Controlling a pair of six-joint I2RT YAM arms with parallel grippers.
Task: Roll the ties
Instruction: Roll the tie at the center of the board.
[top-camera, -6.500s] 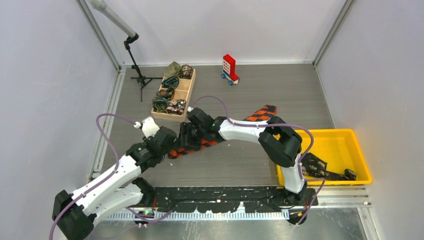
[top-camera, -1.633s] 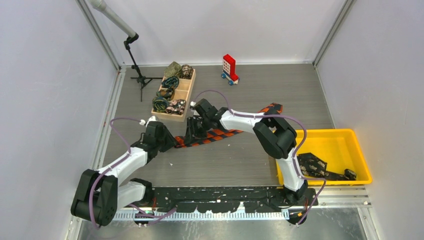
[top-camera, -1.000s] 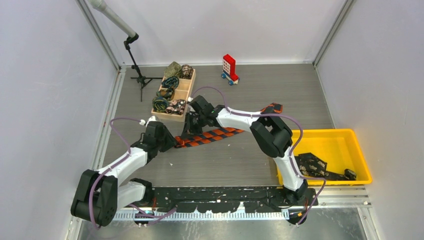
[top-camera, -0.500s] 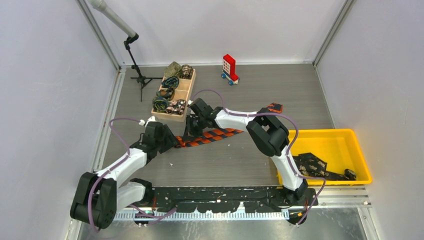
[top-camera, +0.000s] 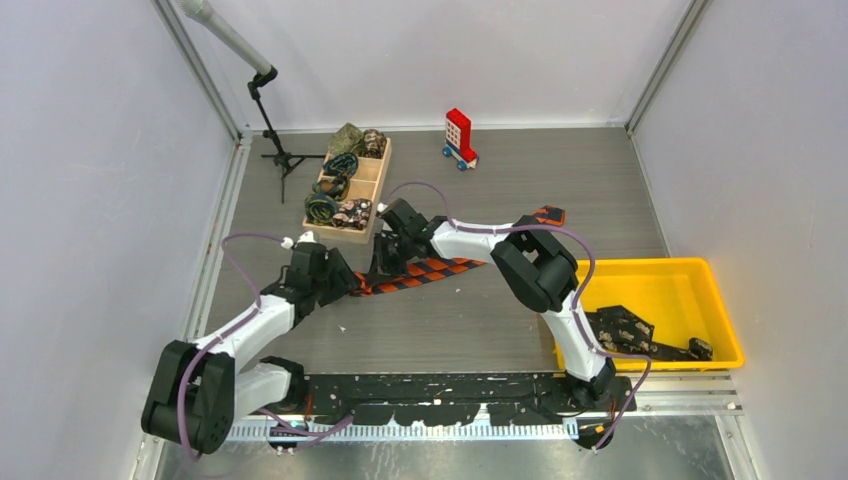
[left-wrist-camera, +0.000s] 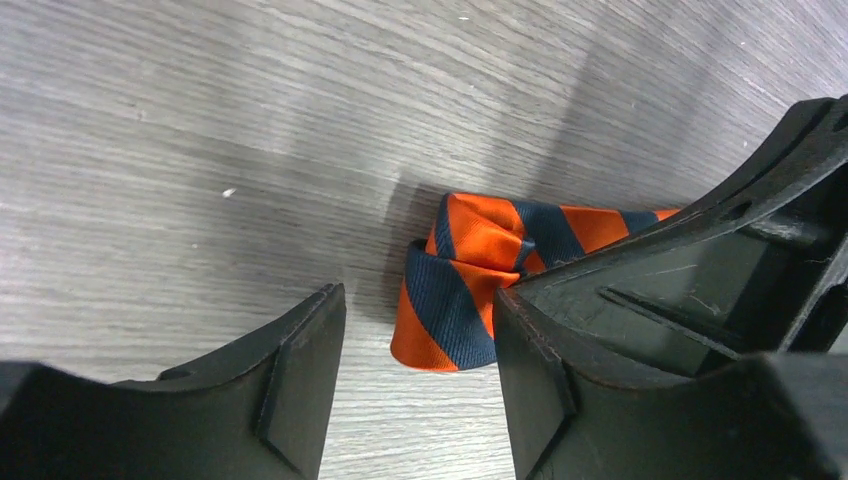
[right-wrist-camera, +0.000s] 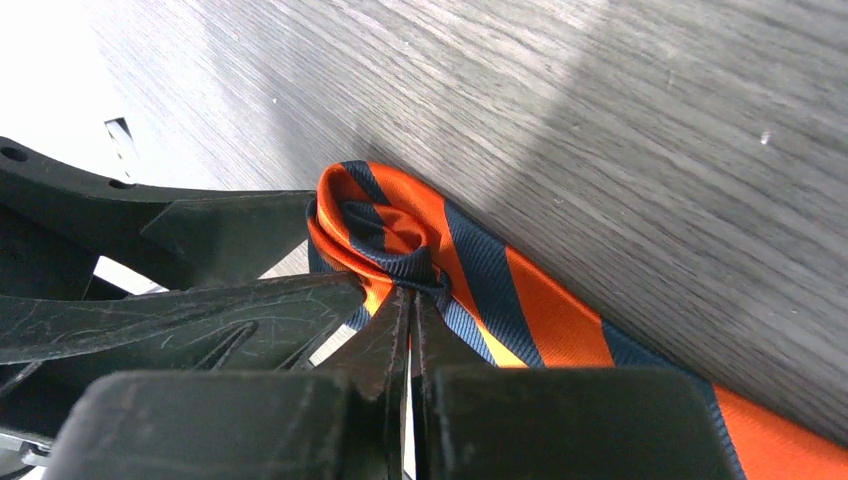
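Note:
An orange-and-dark striped tie (top-camera: 440, 266) lies slantwise on the grey table, its near end curled into a small roll (right-wrist-camera: 375, 232). My right gripper (top-camera: 384, 266) is shut on that rolled end, fingertips pinching the fabric (right-wrist-camera: 410, 292). My left gripper (top-camera: 346, 284) stands open right beside it. The folded tie end (left-wrist-camera: 455, 300) sits between the left fingers, close against the right-hand finger (left-wrist-camera: 620, 330). Both left fingers show beside the roll in the right wrist view.
A wooden compartment box (top-camera: 378, 178) with several rolled ties stands at the back left, beside a microphone stand (top-camera: 275, 150). A red-and-white toy block on blue wheels (top-camera: 459, 138) sits at the back. A yellow bin (top-camera: 680, 285) at the right holds dark ties (top-camera: 625, 330).
My left gripper has opened, its fingers parting from the tie's end. My right gripper has closed tighter on the roll. Both arms have moved lower and sideways.

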